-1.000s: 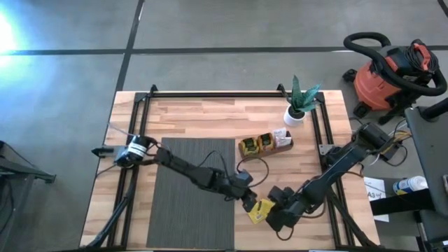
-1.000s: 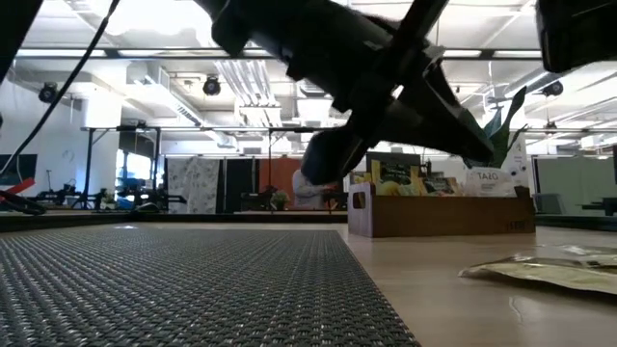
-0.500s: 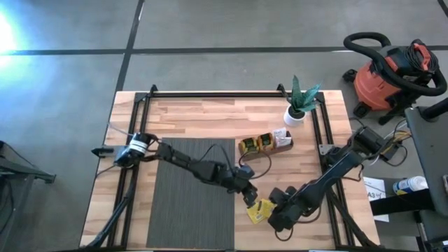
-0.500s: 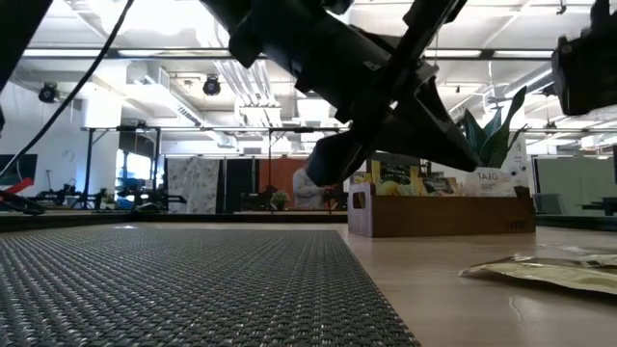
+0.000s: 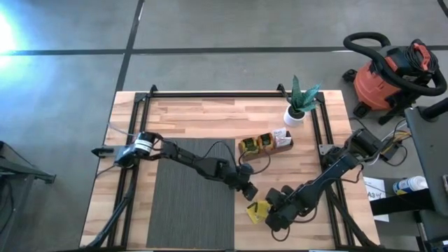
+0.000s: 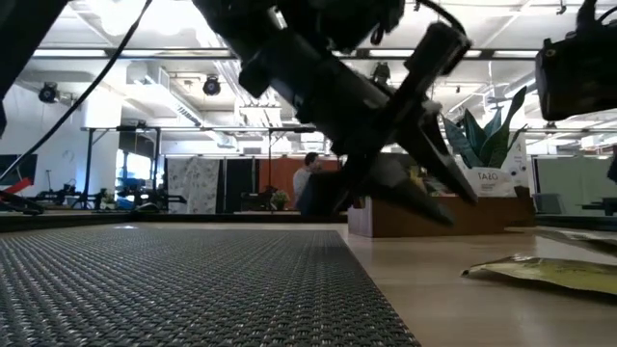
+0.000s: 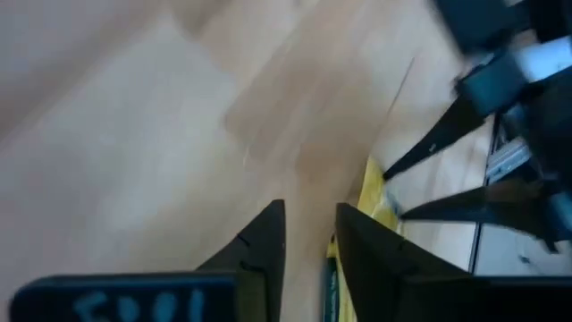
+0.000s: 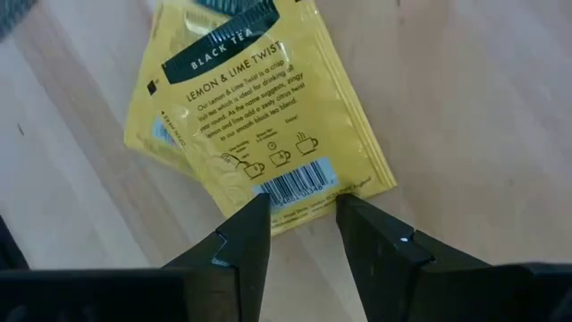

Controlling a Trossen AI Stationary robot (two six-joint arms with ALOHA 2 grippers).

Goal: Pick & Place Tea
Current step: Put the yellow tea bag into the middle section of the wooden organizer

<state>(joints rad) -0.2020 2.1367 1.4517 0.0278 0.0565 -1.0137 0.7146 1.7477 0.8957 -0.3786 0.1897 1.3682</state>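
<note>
Tea here means a yellow sachet (image 5: pixel 257 212) lying flat on the wooden surface (image 5: pixel 203 115), well in front of the brown wooden tray (image 5: pixel 265 145) and just off the right edge of the dark woven mat (image 5: pixel 190 192). The right wrist view shows it printed "Black Tea, Lemon & Lime Twist" with a barcode (image 8: pixel 259 116), and a second yellow sachet (image 8: pixel 165 134) peeks out from beneath it. More sachets (image 5: pixel 256 143), yellow with dark marks, stand upright inside the tray.

The left gripper (image 5: pixel 249 194) reaches across the mat and hangs between the tray and the loose sachet, nearer the sachet; its fingers (image 7: pixel 259 246) are parted a little with a small gap between them and nothing in it. The right gripper (image 5: pixel 271 215) sits just beside the loose sachet on the side away from the mat, its fingers (image 8: pixel 246 241) parted a little, empty, with the tips at the sachet's barcode edge.

A potted green plant (image 5: pixel 299 103) stands behind the tray near the surface's far right corner. On the floor beyond that corner sits an orange and black shop vacuum (image 5: pixel 392 73). In the low view, the loose sachet (image 6: pixel 540 273) lies at the right, and a person (image 6: pixel 310 183) stands far off in the room.
</note>
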